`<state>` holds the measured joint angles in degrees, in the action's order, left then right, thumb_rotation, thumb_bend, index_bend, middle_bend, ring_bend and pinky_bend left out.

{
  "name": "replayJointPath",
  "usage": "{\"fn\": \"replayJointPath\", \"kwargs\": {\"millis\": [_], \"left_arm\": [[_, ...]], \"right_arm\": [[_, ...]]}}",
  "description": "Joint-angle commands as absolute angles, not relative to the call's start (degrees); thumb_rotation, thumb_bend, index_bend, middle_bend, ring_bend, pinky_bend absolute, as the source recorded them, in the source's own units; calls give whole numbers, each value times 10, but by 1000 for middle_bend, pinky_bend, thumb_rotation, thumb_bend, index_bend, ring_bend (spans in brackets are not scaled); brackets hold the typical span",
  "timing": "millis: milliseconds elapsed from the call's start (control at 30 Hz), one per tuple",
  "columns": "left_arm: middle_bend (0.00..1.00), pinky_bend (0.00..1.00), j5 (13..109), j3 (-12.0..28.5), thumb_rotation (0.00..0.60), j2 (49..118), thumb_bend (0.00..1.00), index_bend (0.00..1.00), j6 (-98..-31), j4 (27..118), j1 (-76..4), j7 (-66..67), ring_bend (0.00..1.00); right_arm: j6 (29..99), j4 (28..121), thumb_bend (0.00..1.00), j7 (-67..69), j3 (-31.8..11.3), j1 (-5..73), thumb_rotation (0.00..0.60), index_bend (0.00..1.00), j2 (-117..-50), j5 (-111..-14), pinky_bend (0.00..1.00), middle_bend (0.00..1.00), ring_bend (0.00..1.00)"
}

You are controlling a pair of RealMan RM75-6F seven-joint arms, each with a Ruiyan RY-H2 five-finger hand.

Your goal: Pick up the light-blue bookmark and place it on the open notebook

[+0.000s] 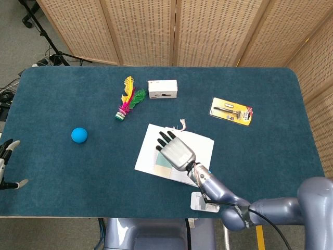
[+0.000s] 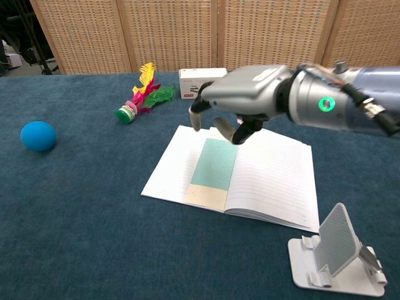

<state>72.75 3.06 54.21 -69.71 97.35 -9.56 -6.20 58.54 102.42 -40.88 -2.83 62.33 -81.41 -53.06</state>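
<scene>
The light-blue bookmark (image 2: 214,162) lies flat on the left page of the open notebook (image 2: 275,178), beside the fold. In the head view only a strip of the bookmark (image 1: 162,161) shows below my right hand (image 1: 175,149). That right hand (image 2: 240,103) hovers above the notebook's far edge with its fingers apart and nothing in them, clear of the bookmark. My left hand (image 1: 6,165) sits at the far left edge of the head view, off the table, its fingers spread and empty.
A blue ball (image 2: 37,135) lies at the left. A feathered shuttlecock (image 2: 140,94) and a white box (image 2: 201,83) are behind the notebook. A yellow blister pack (image 1: 231,111) lies at the back right. A white phone stand (image 2: 337,259) stands at the front right.
</scene>
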Motion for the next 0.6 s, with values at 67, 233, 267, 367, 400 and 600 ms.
{"fn": "replayJointPath", "kwargs": {"millis": [67, 233, 267, 367, 400, 600], "left_arm": [[0, 0, 743, 28, 600, 539, 0, 0, -711, 972, -88, -74, 0], [0, 0, 767, 23, 600, 540, 0, 0, -731, 969, -79, -80, 0], [0, 0, 773, 21, 600, 541, 0, 0, -736, 968, -77, -80, 0], [0, 0, 795, 15, 600, 546, 0, 0, -754, 966, -71, -76, 0], [0, 0, 802, 14, 600, 547, 0, 0, -761, 965, -68, -75, 0], [0, 0, 830, 6, 600, 557, 0, 0, -803, 959, -49, -74, 0]], "right_arm": [[760, 1047, 0, -251, 19, 486, 600, 0, -711, -774, 124, 0, 0], [851, 992, 0, -164, 48, 402, 600, 0, -674, -842, 98, 0, 0], [861, 983, 0, -155, 54, 387, 600, 0, -668, -846, 71, 0, 0], [888, 960, 0, -132, 66, 341, 600, 0, -657, -842, 12, 0, 0], [897, 952, 0, -121, 69, 327, 600, 0, -658, -841, 7, 0, 0], [924, 885, 0, -55, 75, 251, 600, 0, -664, -828, 0, 0, 0]]}}
